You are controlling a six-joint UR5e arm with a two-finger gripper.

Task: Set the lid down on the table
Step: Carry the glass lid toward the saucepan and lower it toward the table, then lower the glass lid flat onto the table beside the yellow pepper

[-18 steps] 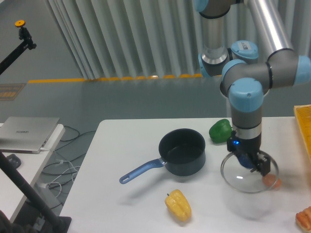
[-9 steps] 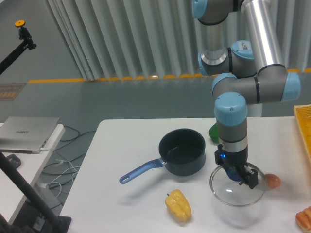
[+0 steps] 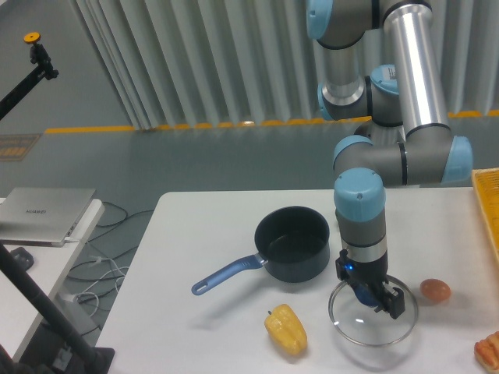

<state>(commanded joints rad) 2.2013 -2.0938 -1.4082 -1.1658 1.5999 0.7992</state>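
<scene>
The round clear glass lid [image 3: 371, 327] with a metal rim hangs in my gripper [image 3: 370, 297], which is shut on its blue centre knob. The lid is level and close above the white table [image 3: 203, 335], right of the yellow pepper and in front of the dark blue saucepan [image 3: 293, 243]. Whether its rim touches the tabletop I cannot tell. The saucepan stands open, its blue handle pointing to the front left.
A yellow pepper [image 3: 285, 329] lies left of the lid. An orange-red round fruit [image 3: 435, 291] lies to its right. An orange item [image 3: 488, 349] and a yellow crate [image 3: 487, 202] sit at the right edge. A laptop [image 3: 43, 214] is on the side desk at left.
My gripper has carried the lid to the left and toward the front, away from the orange-red fruit, and lower over the table. The green pepper behind the arm is now hidden.
</scene>
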